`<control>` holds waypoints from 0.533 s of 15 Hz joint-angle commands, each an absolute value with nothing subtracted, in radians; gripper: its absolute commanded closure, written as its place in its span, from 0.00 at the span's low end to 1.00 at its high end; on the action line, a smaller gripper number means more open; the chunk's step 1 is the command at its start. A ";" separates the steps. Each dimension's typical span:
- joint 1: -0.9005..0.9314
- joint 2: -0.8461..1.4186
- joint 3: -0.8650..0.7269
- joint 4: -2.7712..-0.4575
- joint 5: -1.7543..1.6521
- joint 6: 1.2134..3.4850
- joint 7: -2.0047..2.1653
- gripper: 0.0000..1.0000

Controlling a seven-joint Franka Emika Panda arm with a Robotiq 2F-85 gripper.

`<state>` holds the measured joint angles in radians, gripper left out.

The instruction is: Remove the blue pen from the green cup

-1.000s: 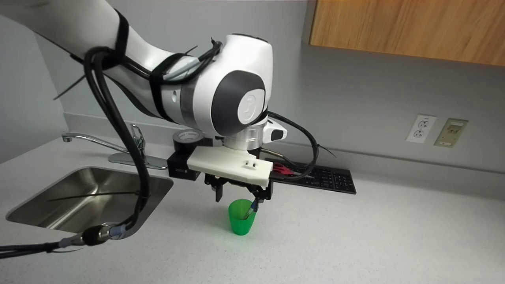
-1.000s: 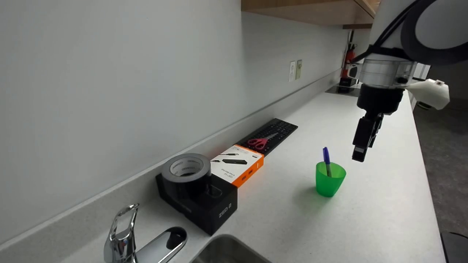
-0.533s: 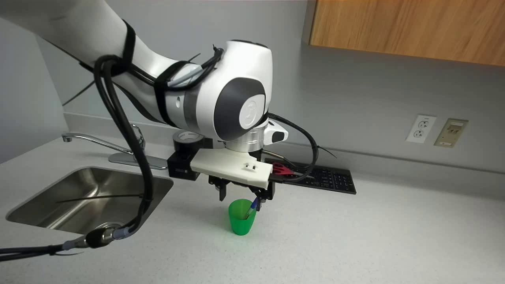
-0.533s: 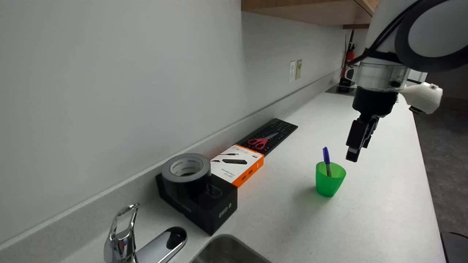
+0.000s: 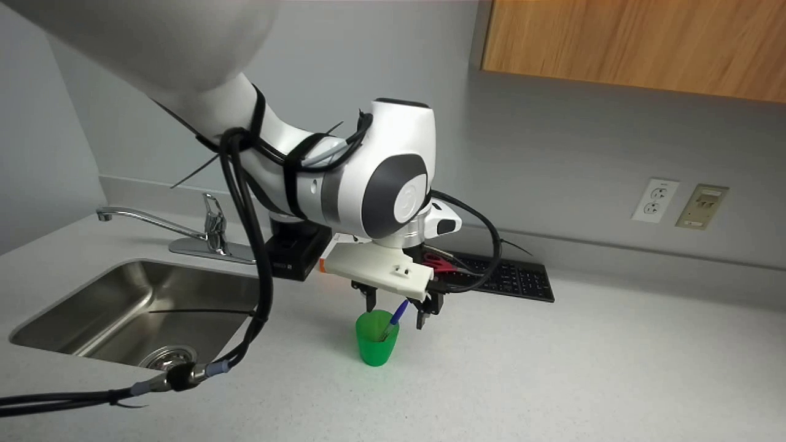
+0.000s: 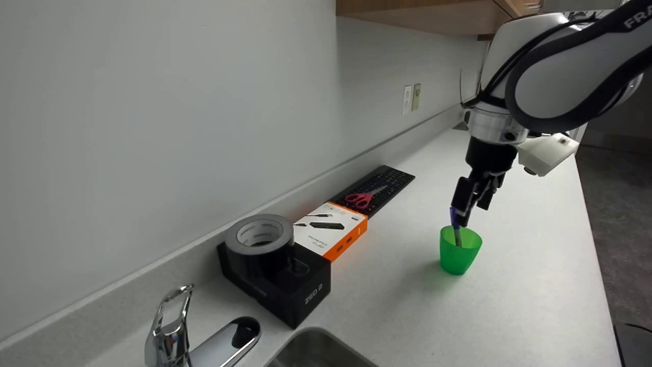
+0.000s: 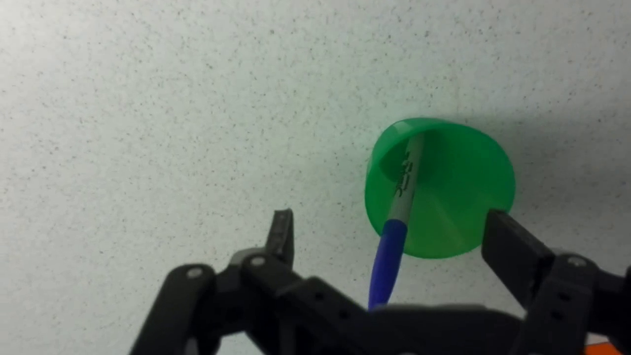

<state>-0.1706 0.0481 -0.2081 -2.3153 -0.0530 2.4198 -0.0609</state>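
The green cup [image 5: 376, 353] stands upright on the counter. The blue pen [image 6: 453, 216] leans in the cup [image 6: 455, 261], its blue end sticking up over the rim. In the wrist view, the pen [image 7: 388, 259] has a grey barrel inside the cup [image 7: 458, 197]; its upper tip is hidden behind the gripper body. My gripper [image 7: 389, 217] is open, with one finger on each side of the pen and neither touching it. The right finger [image 7: 512, 246] overlaps the cup's rim in that view. In an exterior view the gripper [image 5: 395, 317] is just above the cup.
A sink [image 5: 123, 307] and faucet [image 5: 215, 230] are beside the cup. Along the wall lie a black box [image 6: 300, 293] with a tape roll [image 6: 260, 234] on it, a white-orange box [image 6: 331, 227], and a keyboard [image 6: 392, 178] bearing red scissors [image 6: 360, 200]. A wooden cabinet [image 5: 632, 49] hangs above.
My open gripper has moved down and across to the pen, rightward in an exterior view, so the pen now shows between its fingers. The cup and pen have not moved.
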 commanded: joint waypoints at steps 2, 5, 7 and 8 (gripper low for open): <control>-0.179 0.145 -0.205 -2.236 -0.063 2.450 0.003 0.00; -0.175 0.155 -0.207 -2.229 -0.073 2.444 0.025 0.26; -0.174 0.143 -0.207 -2.236 -0.074 2.443 0.024 0.42; -0.175 0.131 -0.206 -2.244 -0.072 2.446 0.018 0.50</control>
